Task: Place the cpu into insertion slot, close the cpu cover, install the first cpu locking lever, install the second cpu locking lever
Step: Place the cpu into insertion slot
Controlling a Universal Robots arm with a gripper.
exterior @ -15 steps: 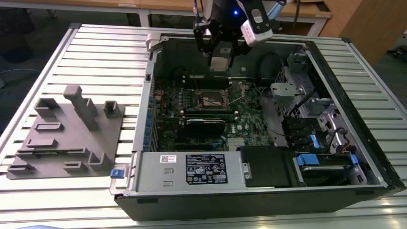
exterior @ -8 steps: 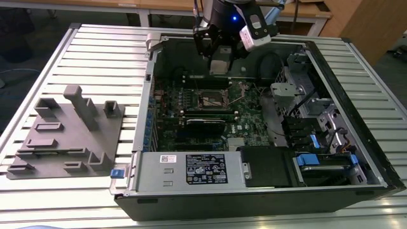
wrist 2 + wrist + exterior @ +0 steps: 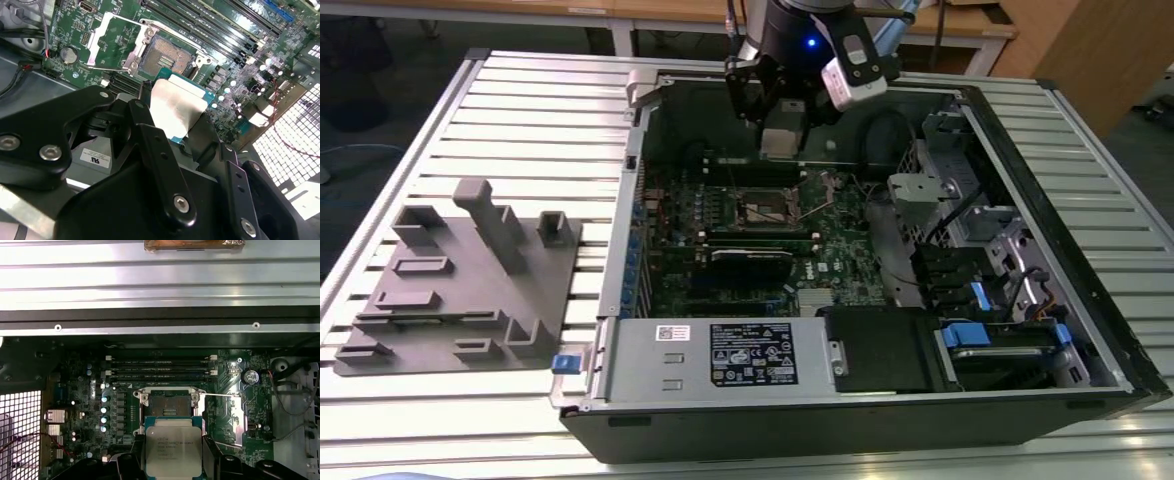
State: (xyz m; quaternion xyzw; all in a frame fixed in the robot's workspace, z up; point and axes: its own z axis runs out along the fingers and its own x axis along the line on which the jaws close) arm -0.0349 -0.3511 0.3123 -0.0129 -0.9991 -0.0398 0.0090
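"Where did it all stand?"

"On a ribbed aluminium table (image 3: 520, 110). An open black computer case (image 3: 854, 435) lay on its side there, with the green motherboard (image 3: 834, 265) facing up."

"And the chip?"

"The flat square cpu (image 3: 173, 447), dull silvery on top, was clamped between the jaws of the black gripper (image 3: 781, 128). It was held in the air, apart from the board. In the exterior view it hung at twelve o'clock from the square, dark-centred insertion slot (image 3: 765, 210)."

"So nothing was seated?"

"Nothing, I'd judge. The slot was bare, and the thin silvery frame of the cpu cover (image 3: 99, 34) stood swung open beside it. All four steps, both locking levers included, were left to do."
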